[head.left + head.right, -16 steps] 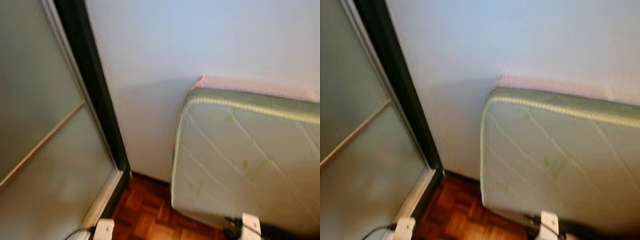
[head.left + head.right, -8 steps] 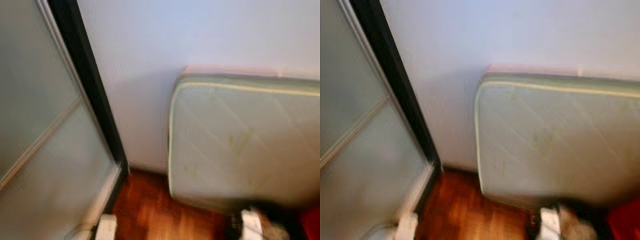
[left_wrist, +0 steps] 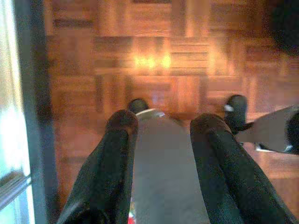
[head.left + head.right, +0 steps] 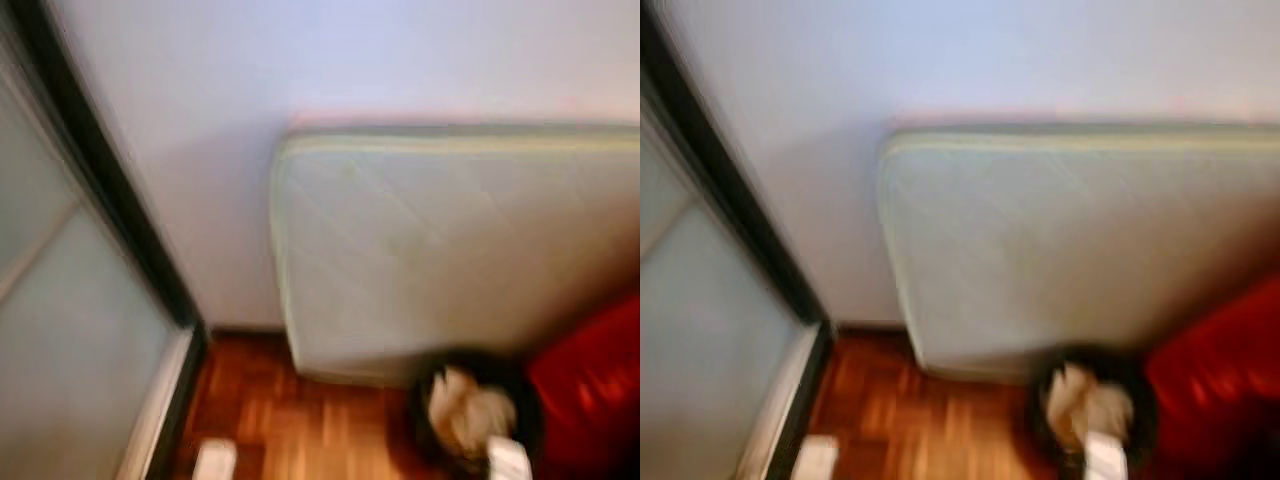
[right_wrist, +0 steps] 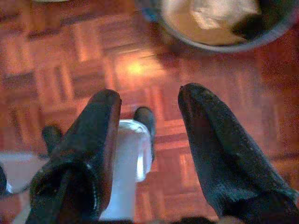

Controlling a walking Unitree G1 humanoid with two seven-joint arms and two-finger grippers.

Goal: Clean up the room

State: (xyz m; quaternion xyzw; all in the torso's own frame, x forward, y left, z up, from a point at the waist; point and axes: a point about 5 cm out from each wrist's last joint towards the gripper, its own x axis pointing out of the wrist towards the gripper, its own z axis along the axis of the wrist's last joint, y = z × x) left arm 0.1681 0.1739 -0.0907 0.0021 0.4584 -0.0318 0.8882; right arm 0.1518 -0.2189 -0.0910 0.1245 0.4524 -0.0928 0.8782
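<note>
Swinging right across the last second, bringing a dark waste bin [image 4: 470, 420] stuffed with paper in at 5 o'clock below the leaning mattress [image 4: 450, 240], left gripper [image 3: 161, 128] and right gripper [image 5: 147, 100] both spread, empty, over parquet floor [image 3: 154, 56] — likely a drop-off spot found.

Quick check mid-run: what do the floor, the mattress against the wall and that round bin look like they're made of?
Floor: glossy wood parquet, small blocks in a square pattern with light glare. Mattress: pale quilted fabric with diamond stitching and a piped edge, though blurred. Round bin: dark rim, probably plastic or metal; too blurred to tell. It holds pale crumpled waste, likely paper.
</note>
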